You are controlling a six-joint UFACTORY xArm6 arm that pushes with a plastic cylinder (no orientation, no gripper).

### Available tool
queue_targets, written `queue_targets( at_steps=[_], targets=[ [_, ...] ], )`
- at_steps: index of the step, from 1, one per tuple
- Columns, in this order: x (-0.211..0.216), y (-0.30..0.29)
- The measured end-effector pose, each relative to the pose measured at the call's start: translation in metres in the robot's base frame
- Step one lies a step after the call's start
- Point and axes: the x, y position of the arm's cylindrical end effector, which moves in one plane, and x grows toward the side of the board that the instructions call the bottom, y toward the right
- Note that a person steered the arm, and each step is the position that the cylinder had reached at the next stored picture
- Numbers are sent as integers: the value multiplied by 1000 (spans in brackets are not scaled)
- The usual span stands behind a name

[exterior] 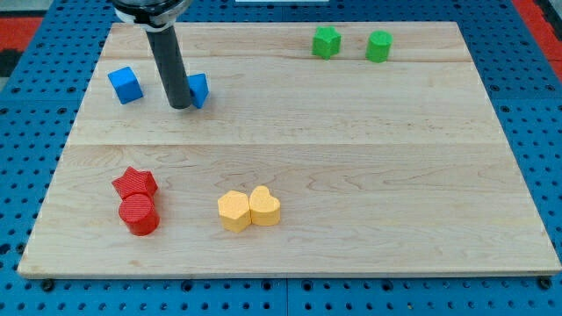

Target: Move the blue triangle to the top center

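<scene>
The blue triangle point(199, 89) lies at the upper left of the wooden board point(351, 158), partly hidden behind my rod. My tip point(180, 105) rests on the board directly against the triangle's left side. A blue cube point(125, 84) sits further to the view's left, apart from the tip.
A green star-like block point(326, 41) and a green cylinder point(378, 46) sit near the top edge, right of center. A red star point(134, 183) touches a red cylinder point(139, 214) at the lower left. A yellow hexagon point(234, 211) touches a yellow heart point(264, 206) at bottom center.
</scene>
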Motion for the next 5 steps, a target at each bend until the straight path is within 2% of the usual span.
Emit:
queue_targets(
  at_steps=[2,5],
  targets=[
    [-66,1],
    [-55,68]
  ],
)
